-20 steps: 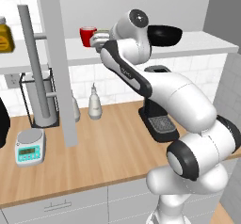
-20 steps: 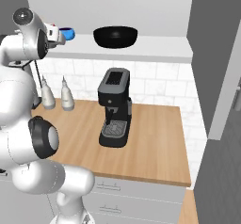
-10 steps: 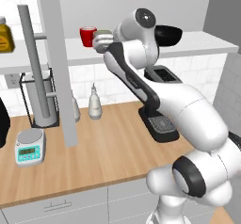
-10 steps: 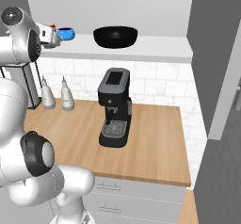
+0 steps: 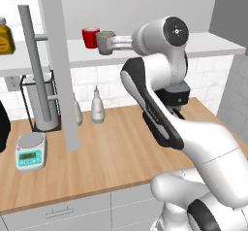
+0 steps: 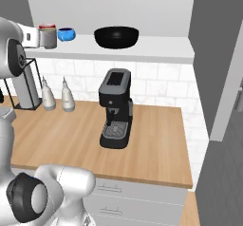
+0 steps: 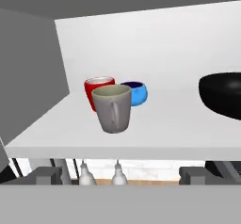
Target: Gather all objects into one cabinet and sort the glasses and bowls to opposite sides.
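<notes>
A rendered kitchen, with an open grey cabinet above a wooden counter. On the cabinet's white bottom board, a grey-beige mug stands upright near the front edge, handle facing forward. Just behind the mug, touching or nearly so, is a red cup; to the mug's right and further back sits a small blue bowl. Well apart from the mug, on the right, rests a wide black bowl. The gripper hangs in front of the mug, jaws spread wide and holding nothing. Below the mug stand two white spray bottles and a black coffee machine.
</notes>
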Robot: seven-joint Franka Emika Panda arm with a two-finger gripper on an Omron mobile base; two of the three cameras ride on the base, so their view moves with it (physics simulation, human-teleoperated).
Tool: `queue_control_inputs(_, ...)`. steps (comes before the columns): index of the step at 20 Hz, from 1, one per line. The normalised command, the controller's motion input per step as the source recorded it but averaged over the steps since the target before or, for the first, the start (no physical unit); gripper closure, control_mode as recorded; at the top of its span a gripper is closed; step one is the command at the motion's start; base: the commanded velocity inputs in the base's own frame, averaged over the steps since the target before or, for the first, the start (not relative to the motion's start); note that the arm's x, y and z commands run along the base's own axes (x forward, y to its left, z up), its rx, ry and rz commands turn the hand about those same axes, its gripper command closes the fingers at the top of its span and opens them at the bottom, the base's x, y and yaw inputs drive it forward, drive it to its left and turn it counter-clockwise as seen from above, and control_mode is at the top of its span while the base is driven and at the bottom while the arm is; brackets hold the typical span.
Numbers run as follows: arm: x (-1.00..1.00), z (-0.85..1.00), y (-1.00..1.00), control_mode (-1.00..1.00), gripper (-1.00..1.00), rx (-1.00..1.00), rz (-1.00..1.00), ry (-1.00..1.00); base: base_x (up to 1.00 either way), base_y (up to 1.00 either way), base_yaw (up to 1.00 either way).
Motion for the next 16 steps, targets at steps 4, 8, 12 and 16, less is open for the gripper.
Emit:
queue_control_inputs(4,-1.00,0.33,-0.82,-1.00,-1.00,0.03,0.00,-0.10,0.00,0.00,0.00)
queue_control_inputs(8,-1.00,0.23,-0.89,-1.00,-1.00,0.00,0.00,-0.05,0.00,0.00,0.00)
queue_control_inputs(12,-1.00,0.12,-0.60,-1.00,-1.00,0.00,0.00,-0.04,0.00,0.00,0.00)
queue_control_inputs(16,-1.00,0.00,-0.45,-1.00,-1.00,0.00,-0.01,-0.06,0.00,0.00,0.00)
